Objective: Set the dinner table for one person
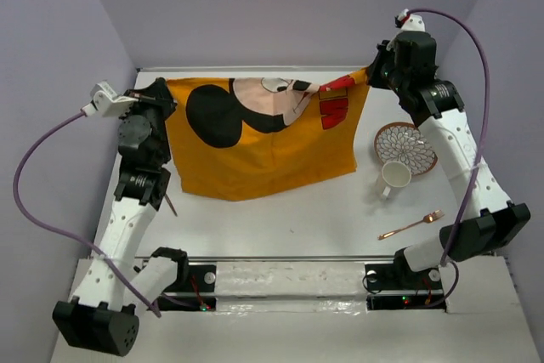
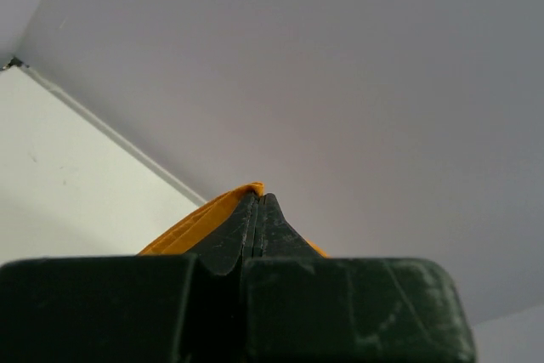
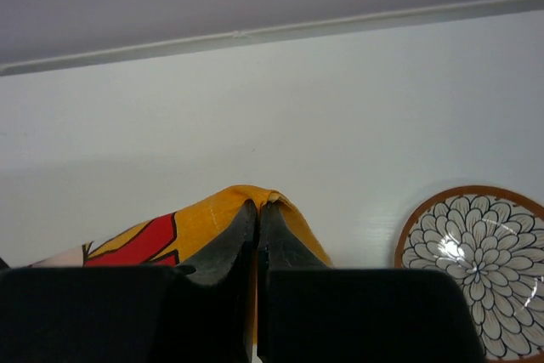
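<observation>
An orange Mickey Mouse cloth mat (image 1: pixel 255 138) hangs spread out over the back of the white dinner table (image 1: pixel 289 223). My left gripper (image 1: pixel 167 91) is shut on its top left corner. My right gripper (image 1: pixel 367 76) is shut on its top right corner. In the left wrist view, orange cloth (image 2: pixel 191 225) sticks out past the closed gripper (image 2: pixel 259 197). The right wrist view shows the cloth (image 3: pixel 161 235) pinched in the closed gripper (image 3: pixel 257 206), with the table (image 3: pixel 255 99) behind. The mat's lower edge droops near the tabletop.
A flower-patterned plate (image 1: pixel 405 148) (image 3: pixel 480 252) lies at the right, with a white mug (image 1: pixel 394 178) just in front of it. A copper fork (image 1: pixel 411 225) lies nearer the front right. A thin copper utensil (image 1: pixel 171 204) pokes out beside the left arm.
</observation>
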Robot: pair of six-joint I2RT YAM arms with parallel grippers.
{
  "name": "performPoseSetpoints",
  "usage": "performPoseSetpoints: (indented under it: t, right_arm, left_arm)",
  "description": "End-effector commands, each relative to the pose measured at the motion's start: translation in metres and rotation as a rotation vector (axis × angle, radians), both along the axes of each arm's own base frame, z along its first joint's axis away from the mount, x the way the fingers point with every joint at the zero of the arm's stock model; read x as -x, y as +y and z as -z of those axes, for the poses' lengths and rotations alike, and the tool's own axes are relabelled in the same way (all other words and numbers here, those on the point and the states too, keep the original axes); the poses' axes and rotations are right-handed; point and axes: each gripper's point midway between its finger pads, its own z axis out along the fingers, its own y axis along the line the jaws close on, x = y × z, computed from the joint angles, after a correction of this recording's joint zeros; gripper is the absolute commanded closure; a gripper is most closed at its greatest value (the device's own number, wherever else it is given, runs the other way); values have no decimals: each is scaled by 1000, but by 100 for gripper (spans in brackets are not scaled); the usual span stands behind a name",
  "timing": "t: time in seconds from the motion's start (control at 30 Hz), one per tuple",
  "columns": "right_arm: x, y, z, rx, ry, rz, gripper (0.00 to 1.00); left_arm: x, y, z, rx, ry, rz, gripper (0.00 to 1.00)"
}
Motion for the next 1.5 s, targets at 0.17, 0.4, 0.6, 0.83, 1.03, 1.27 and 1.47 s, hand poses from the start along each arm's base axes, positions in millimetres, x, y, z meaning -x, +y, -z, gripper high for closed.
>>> performPoseSetpoints:
  t: [0.17,0.4,0.6,0.83,1.03,1.27,1.47]
  right_arm:
    - [6,-13,-92,-74,-214,-36,100]
    - [46,1,5,-174,-92,-109,100]
    - [81,13,155,-203,197,-167,100]
    - [119,17,220,-231,348,-204,100]
    - [152,20,267,-291,491,-197,100]
    - [163,8,286,-305,522,-98,100]
    - [155,-4,271,-264,465,-43,100]
  left_arm:
    - [-28,35,-53,8,-104,92,100]
    - [-4,31,32,31,6,174,100]
    - [14,15,165,170,191,258,100]
    - [32,12,228,196,311,248,100]
    - [47,11,272,210,413,235,100]
    - [54,4,282,197,457,258,100]
    - [54,2,267,122,468,263,100]
